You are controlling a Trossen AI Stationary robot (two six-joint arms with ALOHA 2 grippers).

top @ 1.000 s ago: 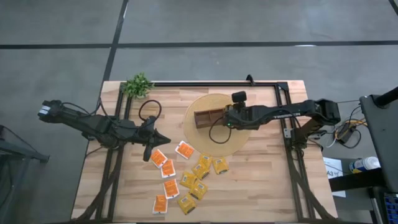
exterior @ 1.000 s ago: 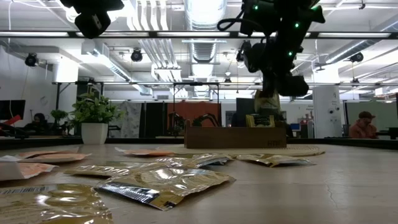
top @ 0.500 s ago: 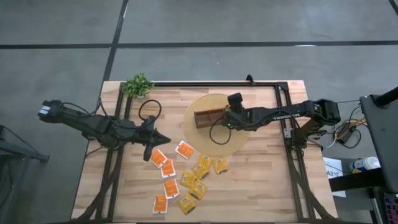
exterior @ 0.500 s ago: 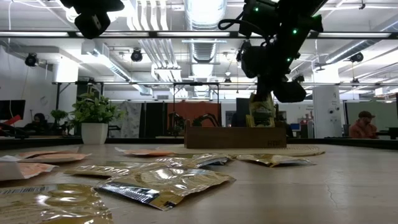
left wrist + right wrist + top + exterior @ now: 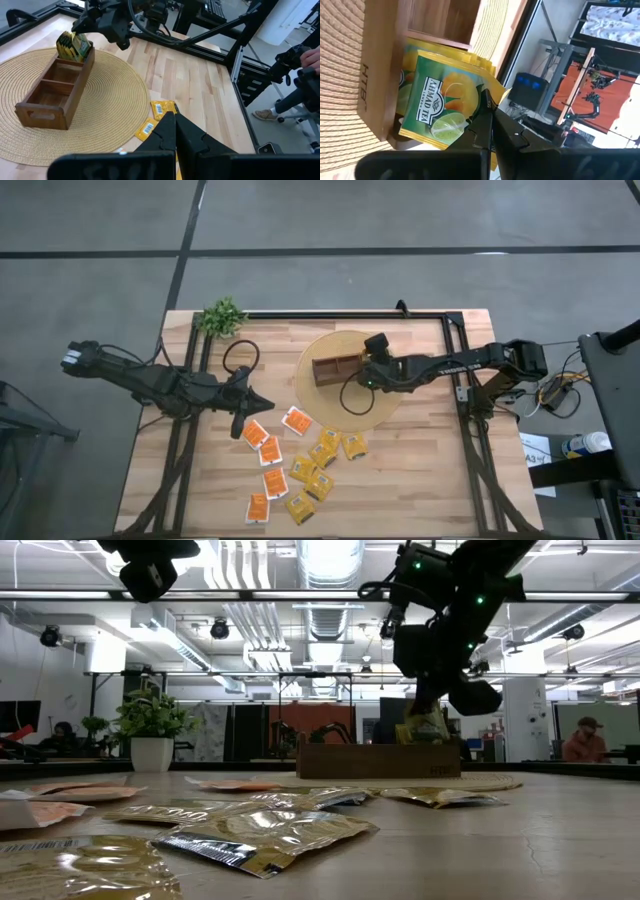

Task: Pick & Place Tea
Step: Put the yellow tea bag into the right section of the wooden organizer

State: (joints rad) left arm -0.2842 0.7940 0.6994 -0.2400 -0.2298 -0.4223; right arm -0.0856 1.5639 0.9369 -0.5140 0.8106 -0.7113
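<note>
We see a green-and-yellow tea sachet point(image 5: 442, 107) pinched at its corner between the closed fingers of the right pincer point(image 5: 487, 112), hanging at the end compartment of the wooden box point(image 5: 55, 92), where more yellow sachets point(image 5: 70, 45) stand upright just beside the pincer's tip. Below this pincer, the box rests on a round woven mat point(image 5: 318, 402), and beyond the mat the loose orange and yellow sachets point(image 5: 300, 470) lie scattered on the surface point(image 5: 420, 480). The left pincer point(image 5: 262, 404), its fingers shut on nothing, hovers high above the nearest orange sachets, well apart from the box.
</note>
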